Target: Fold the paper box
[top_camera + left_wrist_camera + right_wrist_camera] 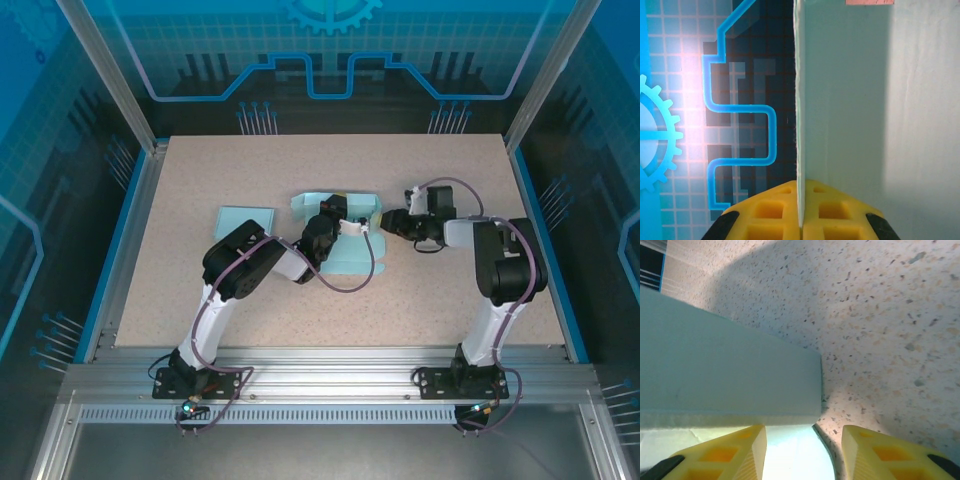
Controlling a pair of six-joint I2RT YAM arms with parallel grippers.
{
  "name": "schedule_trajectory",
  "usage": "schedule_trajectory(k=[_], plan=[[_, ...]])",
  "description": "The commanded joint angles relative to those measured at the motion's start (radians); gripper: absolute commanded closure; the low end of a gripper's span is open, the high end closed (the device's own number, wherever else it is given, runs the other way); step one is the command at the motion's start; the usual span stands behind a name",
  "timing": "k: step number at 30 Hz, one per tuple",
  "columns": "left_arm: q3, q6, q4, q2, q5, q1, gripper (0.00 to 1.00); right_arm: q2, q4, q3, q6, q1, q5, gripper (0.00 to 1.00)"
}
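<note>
From my seat the table [300, 160] takes the centre of the top view, and the paper box [350, 258] lies near its middle, partly raised. A spare flat sheet [245, 220] sits apart at the box's 9 o'clock.

The left gripper [801, 212] reaches in from 7 o'clock. Its jaws are pinched together on the edge of an upright wall [840, 100], which runs straight up toward 12 o'clock in the wrist view. The right gripper [804, 435] waits at the box's 3 o'clock with its jaws apart, just beside a side panel [715, 370] and gripping nothing.

I judge we are mid-fold, standing the walls up. Next I would release the left pinch and bring the right jaws onto that side panel to crease it inward without dragging the box.
</note>
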Motion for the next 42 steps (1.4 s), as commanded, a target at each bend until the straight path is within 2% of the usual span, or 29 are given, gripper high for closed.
schedule_trajectory(k=[1, 15, 26, 34, 42], plan=[[-0.014, 0.005, -0.029, 0.024, 0.014, 0.002, 0.98, -0.012, 0.007, 0.034, -0.041, 0.032, 0.028, 0.54], [-0.024, 0.006, -0.031, 0.023, 0.029, 0.001, 0.98, -0.011, 0.065, 0.053, -0.085, 0.124, 0.152, 0.51], [-0.041, -0.015, -0.065, -0.003, 0.055, 0.001, 0.98, -0.091, 0.216, -0.098, -0.11, 0.149, 0.201, 0.51], [-0.047, -0.011, -0.088, -0.014, 0.073, 0.001, 0.98, -0.056, 0.194, -0.029, -0.11, 0.15, 0.282, 0.52], [-0.056, -0.008, -0.089, -0.021, 0.096, -0.01, 0.98, -0.017, 0.175, 0.046, -0.124, 0.163, 0.303, 0.53]])
